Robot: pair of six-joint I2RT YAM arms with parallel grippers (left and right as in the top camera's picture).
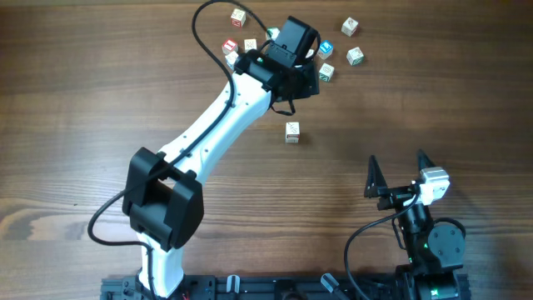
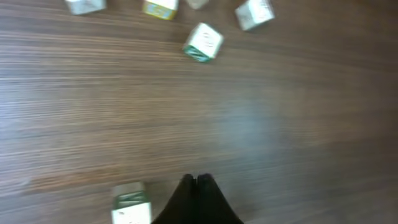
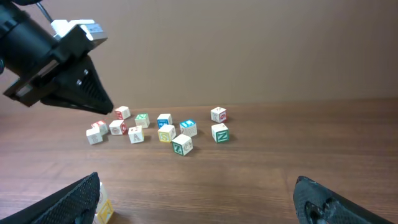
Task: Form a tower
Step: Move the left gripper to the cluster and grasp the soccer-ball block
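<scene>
Overhead shows a tower begun: your left gripper (image 2: 197,182) sits pinched empty among loose cubes (image 1: 355,56), right gripper (image 1: 398,172) spread idle, so open left and grab one.

Left gripper (image 2: 196,182): fingertips pressed together, bottom centre | green-topped cube (image 2: 130,202): just beside it, left, apart | tilted green-edged cube (image 2: 203,42): far side | yellow cube (image 2: 160,8), pale cube (image 2: 255,14): top edge | wooden table (image 2: 298,124)

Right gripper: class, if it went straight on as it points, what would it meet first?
Can't be told: the nearest green cube is roughly centred between the open fingers, but height is unclear, so the gripper may pass above it.
</scene>
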